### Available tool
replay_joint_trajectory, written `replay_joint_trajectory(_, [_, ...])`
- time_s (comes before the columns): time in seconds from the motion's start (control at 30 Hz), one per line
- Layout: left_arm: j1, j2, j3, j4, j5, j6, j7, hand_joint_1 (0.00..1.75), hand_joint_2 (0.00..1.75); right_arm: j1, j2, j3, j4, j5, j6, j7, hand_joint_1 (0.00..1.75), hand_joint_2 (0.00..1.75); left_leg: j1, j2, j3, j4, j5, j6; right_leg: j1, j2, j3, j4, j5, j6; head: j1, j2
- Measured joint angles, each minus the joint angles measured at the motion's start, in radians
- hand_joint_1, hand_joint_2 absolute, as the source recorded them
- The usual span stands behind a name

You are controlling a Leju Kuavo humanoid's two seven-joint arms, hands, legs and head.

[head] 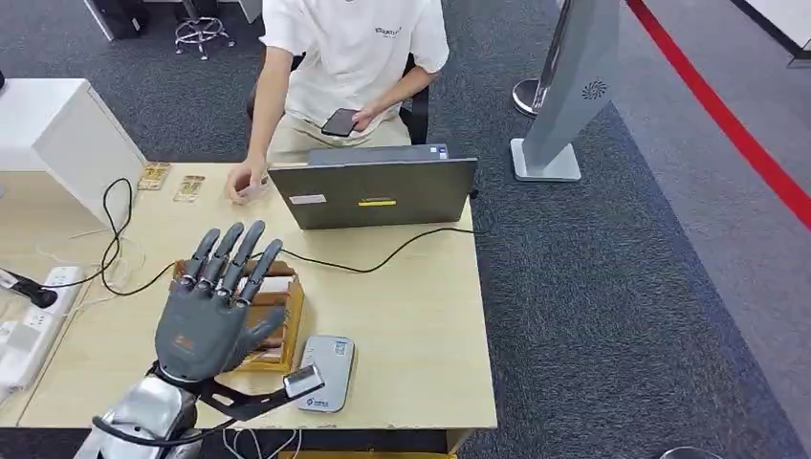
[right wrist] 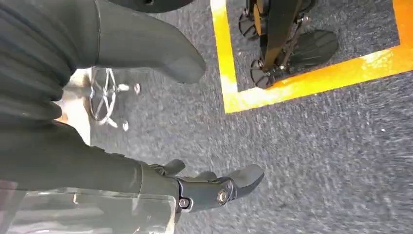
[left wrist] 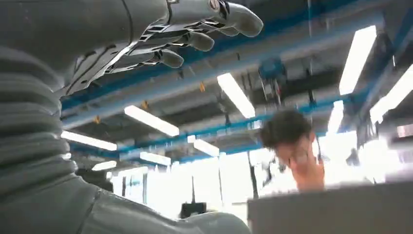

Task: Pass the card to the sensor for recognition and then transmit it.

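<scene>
left hand (head: 215, 311) raised, palm down, fingers (head: 234, 258) straight and spread apart, holding nothing. right hand (right wrist: 146, 122) hanging low, thumb out, fingers (right wrist: 219, 187) loosely curled, empty.

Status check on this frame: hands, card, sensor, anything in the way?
Left hand open, fingers spread, raised over the wooden card tray. Right hand hangs over the floor, holding nothing. Sensor beside the tray, unobstructed. Person's hand rests on the table's far edge.

the left hand (head: 215, 306) hides most of the wooden card box (head: 283, 330); any card inside is unreadable.
</scene>
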Motion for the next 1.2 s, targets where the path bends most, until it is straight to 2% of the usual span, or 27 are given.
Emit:
replay_joint_trajectory(0.03, [0.014, 0.005, 0.000, -0.003, 0.012, -0.034, 0.002, 0.00, 1.75, 0.000, 0.001, -0.007, 0.000, -0.003, 0.001, 0.004, 0.00, 1.75, 0.000, 0.000, 0.000, 0.000, 0.000, 0.000, 0.000, 0.000, 0.000, 0.000, 0.000, 0.000, 0.000, 0.000])
replay_joint_trajectory(0.17, [0.053, 0.033, 0.000, -0.006, 0.036, -0.089, 0.005, 0.00, 1.75, 0.002, 0.003, -0.021, 0.000, -0.008, 0.008, 0.002, 0.00, 1.75, 0.000, -0.002, 0.000, 0.000, 0.000, 0.000, 0.000, -0.001, 0.000, 0.000, 0.000, 0.000, 0.000, 0.000])
replay_joint_trajectory(0.27, [0.076, 0.054, 0.000, -0.006, 0.073, -0.179, 0.013, 0.00, 1.75, 0.002, 0.006, -0.032, 0.000, -0.016, 0.009, -0.002, 0.00, 1.75, 0.000, -0.001, 0.000, 0.000, 0.000, 0.000, 0.000, -0.001, 0.000, 0.000, -0.001, 0.000, 0.000, 0.000])
replay_joint_trajectory(0.4, [0.127, 0.093, 0.000, 0.008, 0.102, -0.237, 0.025, 0.00, 1.75, 0.006, 0.009, -0.043, 0.000, -0.016, 0.008, -0.002, 0.00, 1.75, 0.000, -0.001, 0.000, 0.000, 0.000, 0.000, 0.000, 0.000, 0.000, 0.000, -0.001, 0.000, 0.000, 0.000])
replay_joint_trajectory(0.53, [0.162, 0.112, 0.000, 0.030, 0.111, -0.249, 0.034, 0.00, 1.75, 0.007, 0.010, -0.043, 0.000, -0.010, 0.006, -0.002, 0.00, 1.75, 0.000, -0.001, 0.000, 0.000, 0.000, 0.000, 0.000, -0.001, 0.000, 0.000, -0.001, 0.000, 0.000, 0.000])
replay_joint_trajectory(0.83, [0.198, 0.123, 0.003, 0.058, 0.115, -0.272, 0.073, 0.00, 1.75, 0.010, 0.012, -0.043, 0.000, 0.002, 0.003, -0.005, 0.00, 1.75, 0.000, -0.001, -0.001, 0.000, 0.000, 0.000, 0.000, -0.001, 0.000, 0.000, -0.001, 0.000, 0.000, 0.000])
replay_joint_trajectory(1.0, [0.214, 0.125, 0.019, 0.063, 0.109, -0.273, 0.084, 0.00, 1.75, 0.010, 0.012, -0.043, 0.000, 0.003, 0.002, -0.002, 0.00, 1.75, 0.000, -0.001, -0.001, 0.000, 0.000, 0.000, 0.000, -0.001, 0.000, 0.000, -0.001, 0.000, 0.000, 0.000])
replay_joint_trajectory(1.2, [0.227, 0.113, 0.039, 0.078, 0.065, -0.257, 0.129, 0.00, 1.75, 0.010, 0.014, -0.043, 0.000, 0.018, 0.002, 0.005, 0.00, 1.75, 0.000, -0.001, 0.000, 0.000, 0.000, 0.000, 0.000, -0.001, 0.000, 0.000, -0.001, 0.000, 0.000, 0.000])
